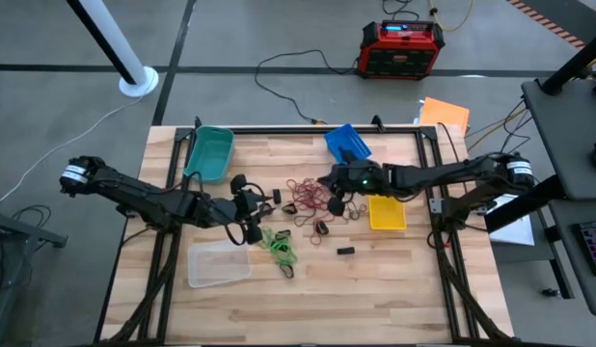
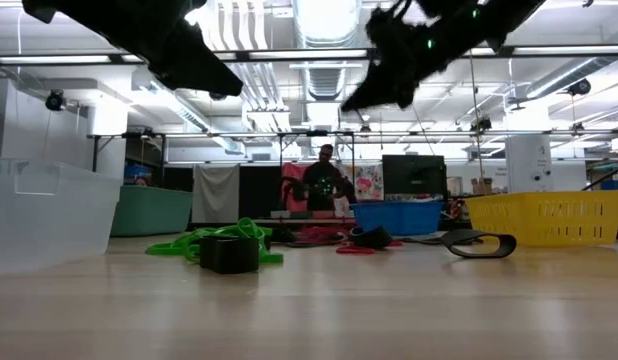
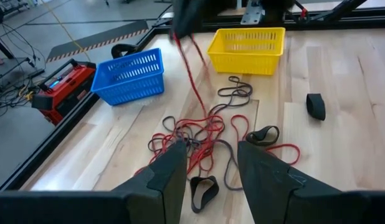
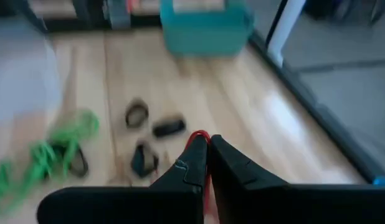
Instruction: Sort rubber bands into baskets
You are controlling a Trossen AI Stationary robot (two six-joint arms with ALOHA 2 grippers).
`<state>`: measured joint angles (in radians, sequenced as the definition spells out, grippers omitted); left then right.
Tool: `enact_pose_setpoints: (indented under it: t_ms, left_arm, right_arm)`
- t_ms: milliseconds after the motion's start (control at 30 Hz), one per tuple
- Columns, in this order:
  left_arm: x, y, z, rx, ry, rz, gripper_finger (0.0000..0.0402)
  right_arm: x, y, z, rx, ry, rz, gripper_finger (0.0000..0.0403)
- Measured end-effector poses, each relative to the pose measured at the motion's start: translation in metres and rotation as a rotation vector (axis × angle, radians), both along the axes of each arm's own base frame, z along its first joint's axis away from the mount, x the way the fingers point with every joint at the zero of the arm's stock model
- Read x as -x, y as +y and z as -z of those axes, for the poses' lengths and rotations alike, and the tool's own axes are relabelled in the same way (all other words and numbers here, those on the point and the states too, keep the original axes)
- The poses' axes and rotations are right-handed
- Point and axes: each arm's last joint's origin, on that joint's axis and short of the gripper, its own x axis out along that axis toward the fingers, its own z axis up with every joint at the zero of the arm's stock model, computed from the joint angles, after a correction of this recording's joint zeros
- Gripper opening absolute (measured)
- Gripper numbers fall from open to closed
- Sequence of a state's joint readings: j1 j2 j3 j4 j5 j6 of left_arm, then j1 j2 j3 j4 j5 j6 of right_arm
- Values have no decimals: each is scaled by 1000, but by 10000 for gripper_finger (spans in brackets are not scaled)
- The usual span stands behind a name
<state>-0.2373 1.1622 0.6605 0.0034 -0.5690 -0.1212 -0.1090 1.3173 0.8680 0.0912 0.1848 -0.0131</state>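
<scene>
A tangle of red and dark rubber bands (image 1: 310, 196) lies mid-table, with a green bunch (image 1: 277, 247) nearer the front. Four baskets stand around them: teal (image 1: 209, 152), blue (image 1: 348, 143), yellow (image 1: 387, 213) and clear (image 1: 219, 263). My right gripper (image 1: 330, 183) hangs above the tangle's right side, shut on a red rubber band (image 3: 192, 78). My left gripper (image 3: 208, 171) is open, level with the tangle's left side (image 1: 252, 205), with nothing between its fingers. My right gripper pinches the red band's upper end (image 4: 199, 137) between its two shut fingers, right at their tips. The fingers slant down toward the table's left. The band runs as a drawn-out strand (image 3: 195, 87) down from the fingers, its lower end still in the tangle (image 3: 202, 134) on the table.
A small black band (image 1: 345, 251) lies toward the front right of the tangle. Loose dark bands (image 3: 316, 106) lie near the yellow basket. The black table frame (image 1: 435, 193) edges the board. Bare wood shows along the front edge.
</scene>
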Motion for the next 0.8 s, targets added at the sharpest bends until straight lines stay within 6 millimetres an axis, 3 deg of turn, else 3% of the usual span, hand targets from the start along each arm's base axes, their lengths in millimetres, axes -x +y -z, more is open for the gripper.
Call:
enact_pose_setpoints:
  t_ms: [267,500,600,800]
  left_arm:
    - [1,1,0,-16,1,-26,127]
    - [1,1,0,-22,-1,-38,127]
    - [1,1,0,-22,-1,-38,127]
    - [1,1,0,-24,-1,-43,127]
  right_arm:
    - [17,5,-64,118,-164,-50,9]
    - [27,4,-85,133,-110,-4,9]
    - [21,7,-88,75,-127,-108,9]
    - [13,13,-107,154,-211,-75,9]
